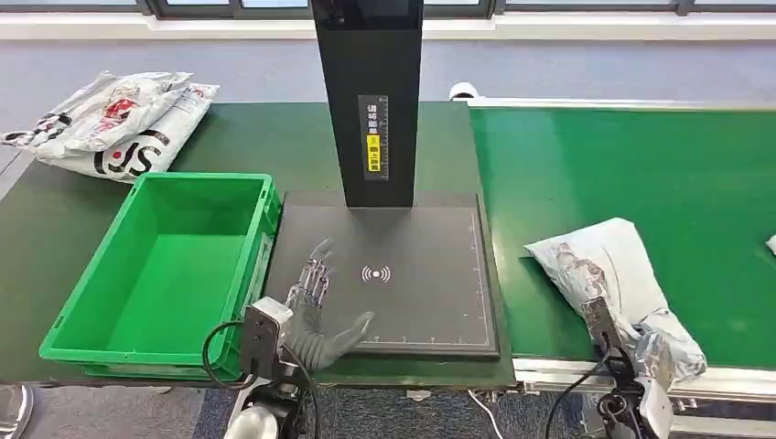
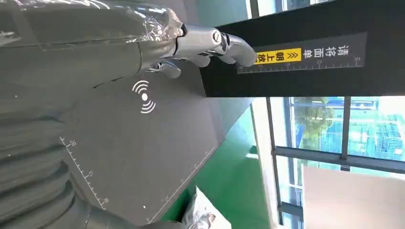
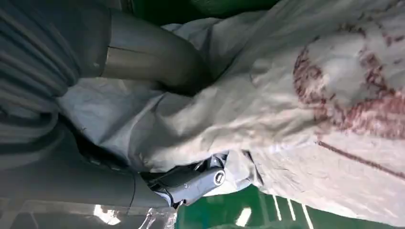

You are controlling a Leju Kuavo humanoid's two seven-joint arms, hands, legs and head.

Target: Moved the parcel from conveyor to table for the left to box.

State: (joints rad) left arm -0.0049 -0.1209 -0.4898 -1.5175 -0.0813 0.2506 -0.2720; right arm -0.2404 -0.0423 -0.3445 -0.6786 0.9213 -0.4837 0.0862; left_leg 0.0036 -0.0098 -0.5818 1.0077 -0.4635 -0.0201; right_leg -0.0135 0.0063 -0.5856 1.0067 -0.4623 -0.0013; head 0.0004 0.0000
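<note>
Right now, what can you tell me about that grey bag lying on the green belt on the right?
The parcel is a soft, crinkled plastic mailing bag, pale grey with faded reddish print. It lies slanted on the green conveyor, its far end toward the black scanning plate but not touching it. Its near end is bunched where the robot's right hand grips it: the thick thumb presses one side and the fingers curl under the other. Its contents cannot be seen.

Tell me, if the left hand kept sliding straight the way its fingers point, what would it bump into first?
Probably the black post. The left hand lies open over the dark scan pad, fingers aimed up the pad toward the post's foot. Nothing lies between them, though depth is hard to judge.
</note>
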